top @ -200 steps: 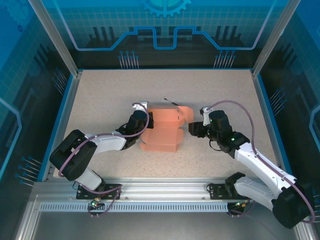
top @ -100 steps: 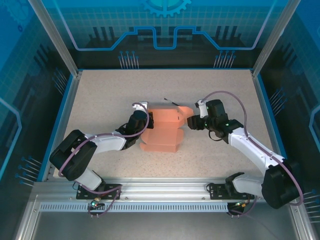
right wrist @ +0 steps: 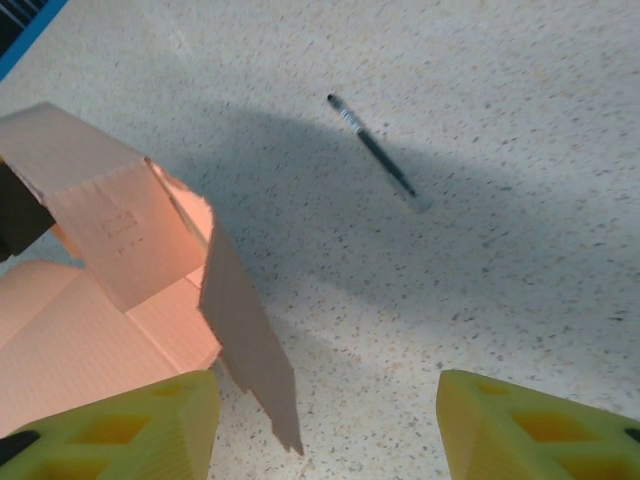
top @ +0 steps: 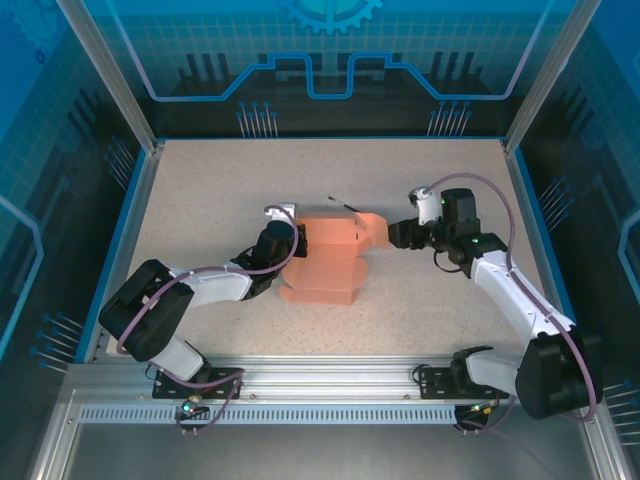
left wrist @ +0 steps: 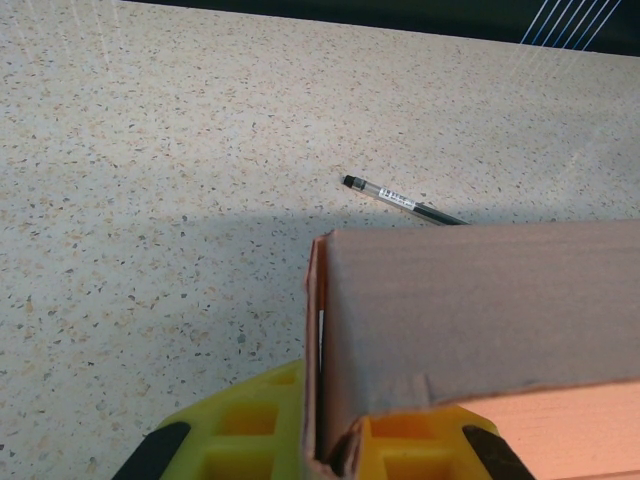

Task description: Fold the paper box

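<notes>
Salmon-pink paper box part-folded in the middle of the speckled worktop, left pincer clamped on its upright left wall, right pincer spread wide at the raised right flap, thin dark pen lying just behind the box

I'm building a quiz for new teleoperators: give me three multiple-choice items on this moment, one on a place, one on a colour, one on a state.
1. Where is the pen, relative to the paper box? A inside it; B on the table beyond it; C under it.
2. What colour are the fingers of the left gripper? A black; B blue; C yellow.
3. The right gripper is: A open, holding nothing; B shut on the pen; C shut on the box.
Key: B, it lies on bare table past the box; C, yellow fingers flank the box; A, its fingers stand wide apart.
</notes>
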